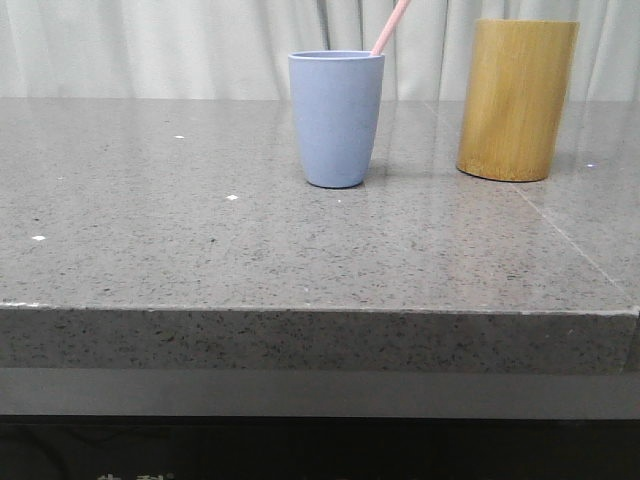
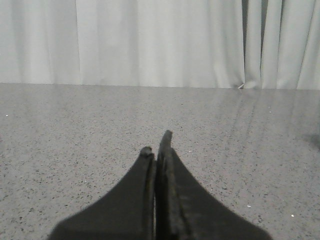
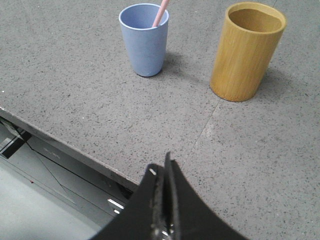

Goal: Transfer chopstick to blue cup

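Observation:
The blue cup (image 1: 336, 118) stands upright near the middle of the grey stone table, with a pale pink chopstick (image 1: 390, 26) leaning out of it toward the right. Both show in the right wrist view too: the cup (image 3: 144, 41) and the pink stick (image 3: 160, 13) inside it. My right gripper (image 3: 162, 167) is shut and empty, above the table's front edge and well short of the cup. My left gripper (image 2: 157, 145) is shut and empty, low over bare table, with no task object in its view. Neither gripper shows in the front view.
A taller yellow-brown bamboo cylinder (image 1: 516, 98) stands to the right of the blue cup, looking empty from above (image 3: 246, 50). The table's front edge (image 1: 320, 310) runs across the front view. White curtains hang behind the table.

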